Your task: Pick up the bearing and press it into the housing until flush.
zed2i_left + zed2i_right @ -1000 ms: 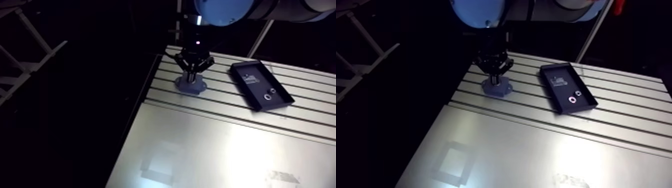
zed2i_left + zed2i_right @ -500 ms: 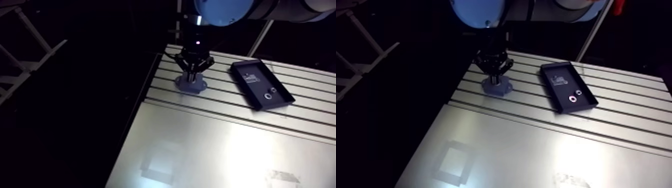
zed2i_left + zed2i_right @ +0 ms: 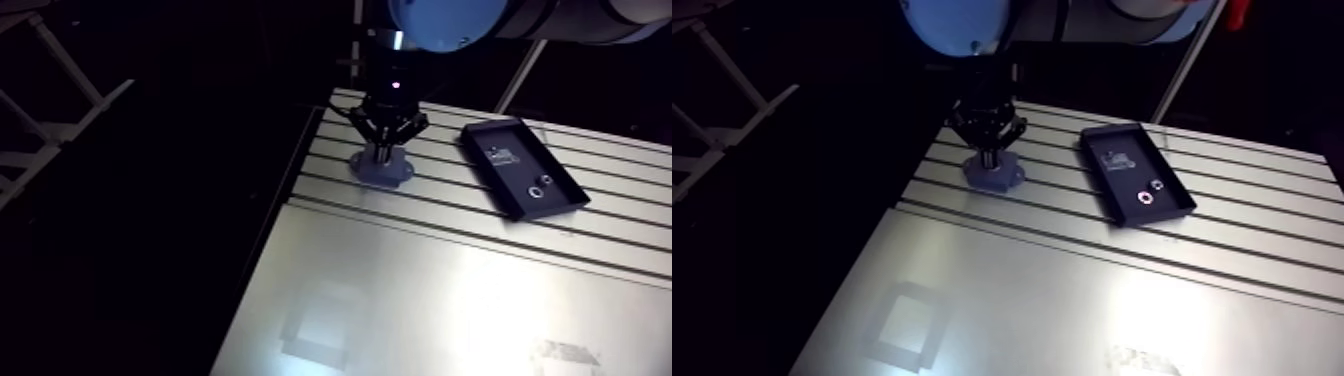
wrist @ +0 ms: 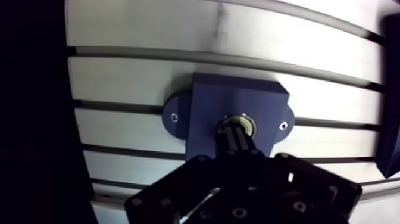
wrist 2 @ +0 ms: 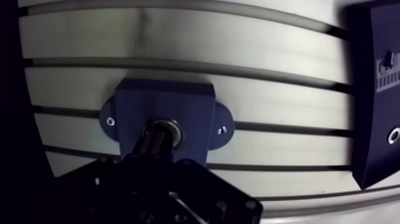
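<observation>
Blue plastic housing block [image 4: 205, 101], square-bodied with a rounded ear at each end, sits flat on the slotted aluminium desk [image 4: 131, 77]. I read its long axis, ear to ear, as running parallel to the desk's slots. Each ear carries one pale screw head [image 4: 174, 117] [image 4: 284, 125].

The silver ring-shaped bearing [image 4: 237, 123] lies in the round bore at the middle of the block. It is flat, with its axis pointing straight up towards the wrist. Only its far rim shows past the fingertips, so I cannot confirm whether it is level with the block's top face.

The gripper [image 4: 238, 136] stands upright directly over the bore. Its black fingers [image 4: 231, 143] are drawn almost together with only a thin line between them, and their tips are down on the bearing. I cannot tell whether they pinch it or merely bear on it.

In the arm view, a black rectangular tray [image 3: 495, 135] lies on the desk well apart from the housing. It is set askew to the slots and holds two small rings [image 3: 537, 193] [image 3: 547, 181] near one end.
</observation>
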Available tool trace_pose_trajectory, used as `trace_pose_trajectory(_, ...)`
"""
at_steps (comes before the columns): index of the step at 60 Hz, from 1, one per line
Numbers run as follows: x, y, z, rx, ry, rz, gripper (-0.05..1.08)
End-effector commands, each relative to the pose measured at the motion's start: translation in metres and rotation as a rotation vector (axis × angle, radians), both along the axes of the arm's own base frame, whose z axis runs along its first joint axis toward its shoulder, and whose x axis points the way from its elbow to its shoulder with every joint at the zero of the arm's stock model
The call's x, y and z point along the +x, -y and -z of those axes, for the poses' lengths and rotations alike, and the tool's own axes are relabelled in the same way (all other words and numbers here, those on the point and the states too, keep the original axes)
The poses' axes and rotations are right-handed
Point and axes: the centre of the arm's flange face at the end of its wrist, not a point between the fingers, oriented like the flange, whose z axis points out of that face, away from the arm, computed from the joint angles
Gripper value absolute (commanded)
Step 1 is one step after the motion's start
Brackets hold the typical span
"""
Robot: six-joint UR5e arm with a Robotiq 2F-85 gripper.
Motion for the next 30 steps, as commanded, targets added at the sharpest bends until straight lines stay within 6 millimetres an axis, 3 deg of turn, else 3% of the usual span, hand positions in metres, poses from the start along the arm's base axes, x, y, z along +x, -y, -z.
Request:
trace_pose_trajectory(1, -0.001, 0.001, -0.004, -0.002, -0.003, -0.001, 0.99)
trace_pose_trajectory(30, 0.006, 0.003, -0.047, 0.011, -0.033, -0.014, 0.98)
